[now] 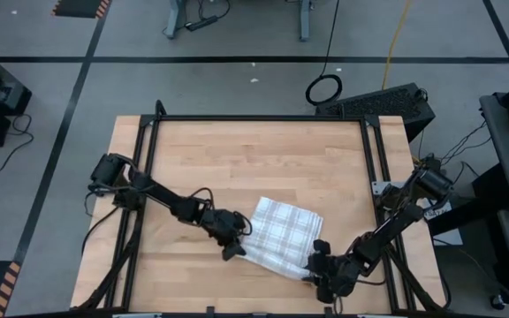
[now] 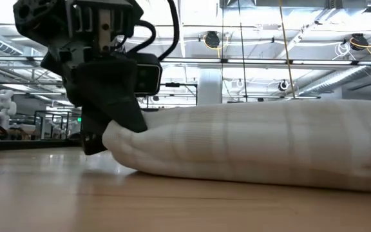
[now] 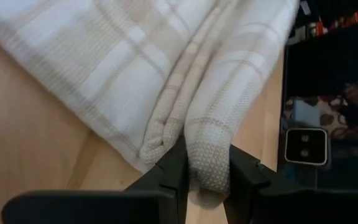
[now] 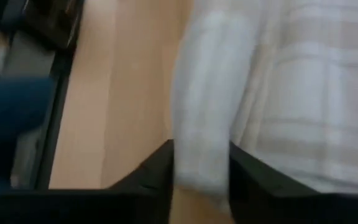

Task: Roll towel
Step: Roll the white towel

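Note:
The white towel (image 1: 279, 231) with faint grey checks lies on the wooden table (image 1: 237, 159), near its front edge. Its near edge is rolled into a thick roll (image 2: 256, 145), and the remainder lies flat behind the roll. My left gripper (image 1: 235, 246) is shut on the roll's left end, and it also shows in the low view (image 2: 108, 132). At the roll's right end, my right gripper (image 1: 316, 268) has the cloth filling the gap between its fingers. My left gripper pinches the rolled edge's left end (image 3: 207, 155) between its two fingers (image 3: 178, 171). It comes slanting down from the table's left, along the roll. That end rests on the table, several layers thick. My right gripper has the roll's right end (image 4: 201, 143) between its two fingers (image 4: 244, 171), which lie against both sides of it. It slants down from the table's right, along the roll. The cloth rests on the table.
A black metal frame (image 1: 259, 117) runs round the table's edges. Bare wood lies beyond the towel toward the far edge. A black case (image 1: 378, 102) and cables lie on the floor past the far right corner.

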Controlling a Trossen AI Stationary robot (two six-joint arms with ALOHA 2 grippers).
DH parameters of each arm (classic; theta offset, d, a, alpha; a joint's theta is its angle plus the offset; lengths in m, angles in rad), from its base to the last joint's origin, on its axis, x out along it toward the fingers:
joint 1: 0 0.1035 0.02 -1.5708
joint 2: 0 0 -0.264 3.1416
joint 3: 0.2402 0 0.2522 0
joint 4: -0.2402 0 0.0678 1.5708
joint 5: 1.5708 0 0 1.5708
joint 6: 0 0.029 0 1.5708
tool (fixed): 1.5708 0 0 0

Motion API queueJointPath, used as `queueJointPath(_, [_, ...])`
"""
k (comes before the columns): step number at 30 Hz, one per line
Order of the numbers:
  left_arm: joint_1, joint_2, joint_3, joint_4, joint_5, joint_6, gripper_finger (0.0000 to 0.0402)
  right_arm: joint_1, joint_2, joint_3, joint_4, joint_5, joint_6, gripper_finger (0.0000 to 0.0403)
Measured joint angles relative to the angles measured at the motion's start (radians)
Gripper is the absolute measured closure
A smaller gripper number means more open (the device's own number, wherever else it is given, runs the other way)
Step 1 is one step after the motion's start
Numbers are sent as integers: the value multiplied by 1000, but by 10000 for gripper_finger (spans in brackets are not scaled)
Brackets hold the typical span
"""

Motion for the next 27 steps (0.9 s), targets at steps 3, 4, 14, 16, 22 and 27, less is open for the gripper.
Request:
queueJointPath(3, [4, 0, -1, -3, -1, -43, 328, 14, -30, 0, -58, -14, -68, 216])
queueJointPath(4, [4, 0, -1, -4, 0, -56, 328, 20, -44, 0, -79, 1, -69, 192])
queueJointPath(14, [7, 0, -2, -3, 2, -162, 327, 166, -125, 0, -145, 333, -88, 71])
queueJointPath(16, [9, 0, -2, -3, 2, -163, 327, 187, -115, 0, -129, 397, -105, 71])
queueJointPath(22, [17, 0, -2, 1, 1, -164, 327, 184, -29, 0, 15, 505, -267, 71])
queueJointPath(27, [20, 0, -1, 1, -9, -170, 327, 156, 44, 42, 41, 531, -348, 71])
